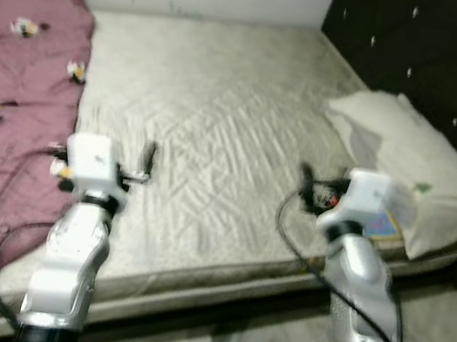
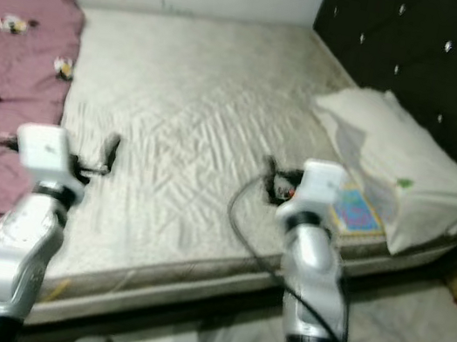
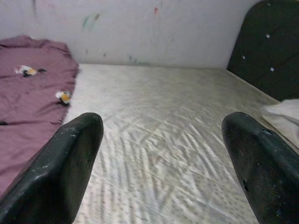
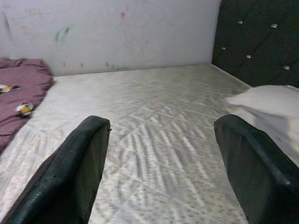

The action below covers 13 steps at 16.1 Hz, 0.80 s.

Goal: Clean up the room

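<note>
Holding both arms out over bare mattress (image 1: 219,125), left gripper (image 3: 163,163) and right gripper (image 4: 163,163) spread wide, empty. Maroon blanket (image 1: 11,97) lying at 9 o'clock, white pillow (image 1: 415,168) at 3 o'clock against black headboard (image 1: 443,58).

Count: 1 bed (image 1: 217,134) with a quilted beige mattress. 1 maroon blanket (image 1: 11,97) on its left side, printed with small bee-like motifs, 4 of them visible. 1 white pillow (image 1: 415,168) at the right, against 1 dark tufted headboard (image 1: 443,58). 1 colourful flat item, maybe a book (image 2: 354,211), just beside the pillow. 2 silver arms, each with 1 hand: left hand (image 3: 163,154) and right hand (image 4: 163,149), 2 black fingers apiece, spread apart.
</note>
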Tool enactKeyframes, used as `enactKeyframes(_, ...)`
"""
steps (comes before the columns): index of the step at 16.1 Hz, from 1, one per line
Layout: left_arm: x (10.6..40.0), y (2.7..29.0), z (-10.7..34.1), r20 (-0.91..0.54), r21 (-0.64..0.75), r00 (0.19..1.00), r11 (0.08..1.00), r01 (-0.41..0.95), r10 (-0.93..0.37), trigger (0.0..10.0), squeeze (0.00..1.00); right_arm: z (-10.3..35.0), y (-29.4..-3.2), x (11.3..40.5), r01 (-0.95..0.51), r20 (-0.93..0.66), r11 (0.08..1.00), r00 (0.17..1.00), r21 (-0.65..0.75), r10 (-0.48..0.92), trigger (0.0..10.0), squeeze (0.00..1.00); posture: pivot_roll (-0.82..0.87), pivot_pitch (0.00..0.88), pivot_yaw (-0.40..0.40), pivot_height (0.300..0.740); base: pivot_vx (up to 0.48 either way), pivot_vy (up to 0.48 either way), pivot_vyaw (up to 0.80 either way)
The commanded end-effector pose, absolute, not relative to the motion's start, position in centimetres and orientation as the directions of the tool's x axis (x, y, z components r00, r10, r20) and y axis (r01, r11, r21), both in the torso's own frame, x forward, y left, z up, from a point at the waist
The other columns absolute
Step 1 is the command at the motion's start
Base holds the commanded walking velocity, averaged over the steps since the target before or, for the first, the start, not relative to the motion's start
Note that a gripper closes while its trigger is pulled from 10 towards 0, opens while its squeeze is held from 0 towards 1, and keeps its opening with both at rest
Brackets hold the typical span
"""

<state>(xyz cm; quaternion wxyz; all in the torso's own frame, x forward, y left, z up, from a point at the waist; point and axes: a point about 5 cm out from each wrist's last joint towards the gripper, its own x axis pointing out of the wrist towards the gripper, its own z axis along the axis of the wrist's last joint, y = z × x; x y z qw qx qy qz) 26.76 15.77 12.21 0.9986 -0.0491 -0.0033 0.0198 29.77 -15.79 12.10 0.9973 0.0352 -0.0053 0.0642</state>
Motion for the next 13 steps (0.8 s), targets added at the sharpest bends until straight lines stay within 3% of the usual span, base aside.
enactKeyframes(1, 26.99, 14.77, 12.49, 0.015, -0.107, 1.0, 0.994, -0.012, 0.014, 10.0, 0.0, 12.25, -16.9, 29.65, -0.099, 0.017, 0.994, 0.995, 0.055, 0.098, 10.0, 0.0, -0.03, 0.0, -0.028, 0.74, 0.0, 0.48, 0.0)
enactKeyframes(13, 27.11, 15.14, 12.6, 0.029, -0.096, 0.999, 0.995, -0.026, 0.029, 10.0, 0.0, 12.65, -16.2, 29.91, -0.13, 0.045, 0.991, 0.991, 0.035, 0.129, 10.0, 0.0, -0.03, 0.0, -0.024, 0.74, 0.0, 0.479, 0.05)
